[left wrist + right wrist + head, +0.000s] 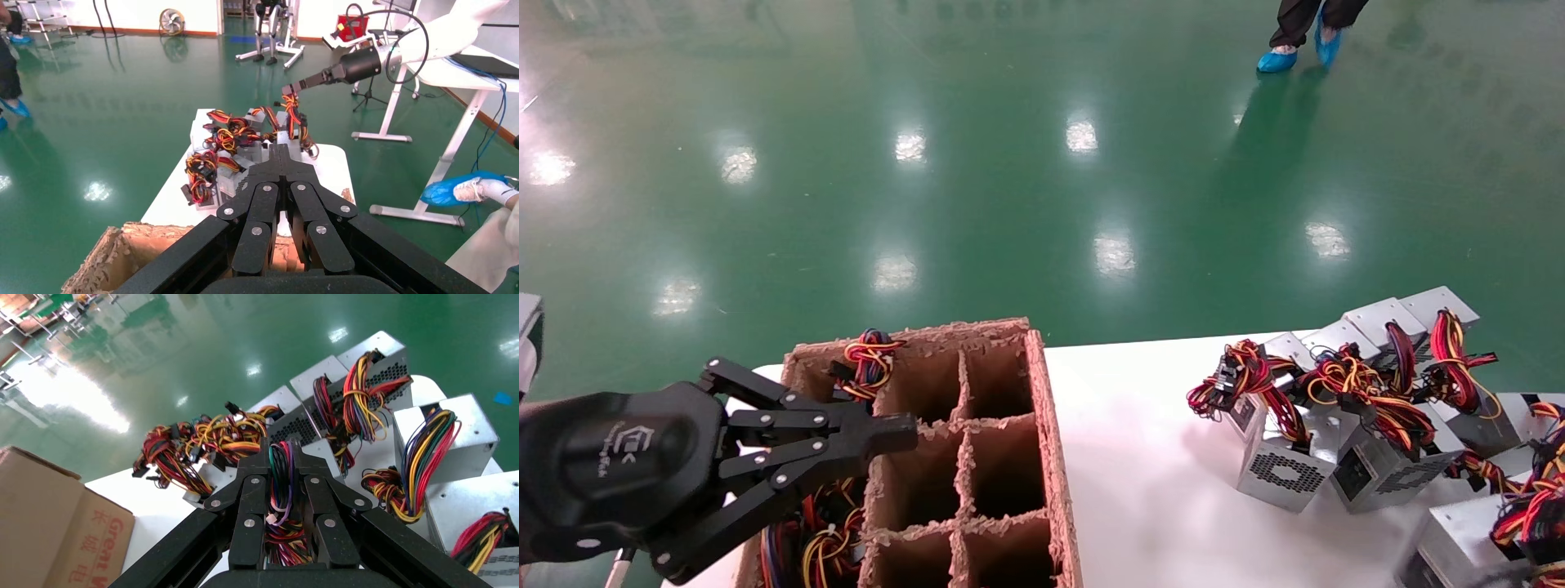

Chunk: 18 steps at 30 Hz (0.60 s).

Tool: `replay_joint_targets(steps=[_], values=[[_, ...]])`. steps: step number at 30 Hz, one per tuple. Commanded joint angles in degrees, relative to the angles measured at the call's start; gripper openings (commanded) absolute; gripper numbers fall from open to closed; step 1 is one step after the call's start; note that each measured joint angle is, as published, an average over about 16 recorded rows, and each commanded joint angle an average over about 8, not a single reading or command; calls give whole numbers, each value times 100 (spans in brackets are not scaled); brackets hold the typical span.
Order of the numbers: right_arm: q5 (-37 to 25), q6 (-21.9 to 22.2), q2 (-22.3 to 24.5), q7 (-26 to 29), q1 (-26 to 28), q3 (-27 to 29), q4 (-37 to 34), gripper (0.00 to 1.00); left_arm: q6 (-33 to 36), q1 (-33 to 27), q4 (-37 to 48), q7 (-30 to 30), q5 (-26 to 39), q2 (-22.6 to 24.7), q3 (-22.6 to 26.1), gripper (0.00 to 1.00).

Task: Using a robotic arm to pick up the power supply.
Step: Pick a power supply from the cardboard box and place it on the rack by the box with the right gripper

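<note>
Shiny green floor lies all around the white table (pixel 1140 457). At its near left corner, the black left gripper (pixel 903 431) hangs clenched over the brown cardboard divider box (pixel 1001 457). Farther along, at the right edge, the right gripper (pixel 283 478) pinches the coloured wires of a silver metal power supply (pixel 312 450) among others.
</note>
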Motion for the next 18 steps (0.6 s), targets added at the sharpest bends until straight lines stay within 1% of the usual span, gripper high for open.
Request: replay_joint_targets(steps=[1,8,12,13,18], values=[[-20,71,-53,-12,21,27,-31,0,0,0,0,0,0,0,0,0],[-47,384,-292,-157,139,135,-327,0,0,0,0,0,0,0,0,0],[-45,439,-395,-100,163,152,-475,0,0,0,0,0,0,0,0,0],[-46,428,-410,-77,161,151,-505,4,0,0,0,0,0,0,0,0],[-84,349,-413,22,135,125,-594,67,0,0,0,0,0,0,0,0]])
